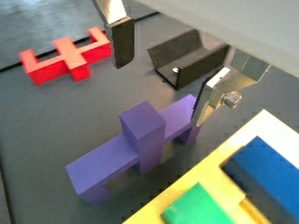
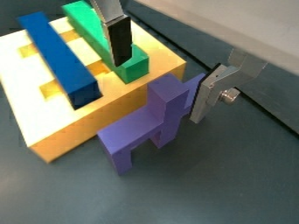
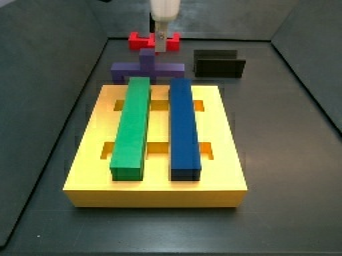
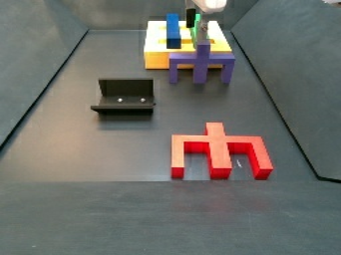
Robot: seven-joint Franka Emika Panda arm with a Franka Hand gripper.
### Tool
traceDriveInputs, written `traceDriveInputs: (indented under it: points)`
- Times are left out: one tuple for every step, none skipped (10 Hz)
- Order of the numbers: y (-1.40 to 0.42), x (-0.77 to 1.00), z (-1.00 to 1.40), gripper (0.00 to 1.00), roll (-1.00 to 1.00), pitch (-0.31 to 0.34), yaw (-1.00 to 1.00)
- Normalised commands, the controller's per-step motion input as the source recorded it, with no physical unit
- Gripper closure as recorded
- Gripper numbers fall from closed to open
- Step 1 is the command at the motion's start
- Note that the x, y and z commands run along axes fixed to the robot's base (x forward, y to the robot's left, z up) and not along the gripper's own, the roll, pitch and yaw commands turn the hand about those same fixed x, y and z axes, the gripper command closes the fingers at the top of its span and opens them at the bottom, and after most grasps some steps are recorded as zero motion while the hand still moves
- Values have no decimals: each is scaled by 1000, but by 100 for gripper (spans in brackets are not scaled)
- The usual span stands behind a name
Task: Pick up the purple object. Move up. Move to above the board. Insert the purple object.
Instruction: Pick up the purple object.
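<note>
The claw (image 1: 163, 77) is hanging above the purple object (image 1: 131, 149), its two silver fingers (image 1: 121, 42) spread wide with the object's knob below the gap, and nothing is being pinched; in a side view the claw (image 3: 162, 41) is sitting low over the piece, but whether the pads are touching it cannot be told. The purple object (image 2: 149, 125) is standing upright on the dark floor, just beside one short edge of the board (image 2: 93, 109), its legs down and its crossbar running along that edge; in a side view it (image 4: 201, 63) is lying between the board (image 4: 158, 52) and the open middle of the floor. No writing or label can be read on any piece. On the board (image 3: 158, 180) a green bar (image 3: 130, 127) and a blue bar (image 3: 182, 127) are lying side by side along its length, with yellow slots showing between and beside them. The fixture (image 4: 124, 98) is standing well apart from the purple object, off to one side, and the red block (image 4: 220, 152) is lying farther out still, near the floor's far edge from the board. The floor around the purple object's free sides is showing bare grey (image 1: 47, 122), with walls bounding the floor in both side views.
</note>
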Motion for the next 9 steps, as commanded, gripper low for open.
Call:
traceDriveInputs:
  points:
    - [-140,-80,-89,0,-60,-10,-517]
    - [-60,-171,-126,0,-34,-34,-434]
    - [0,-320,-191,0,0,-91,-206]
    - [0,-271,-217,0,33,-53,-40]
    - [0,-154,-291,0,14,-36,-3]
    - [0,-69,-340,0,1,0,-26]
    - [0,-3,-294,0,0,0,-63]
    - [0,6,-237,0,0,0,-137]
    - [0,60,-197,0,0,24,-174]
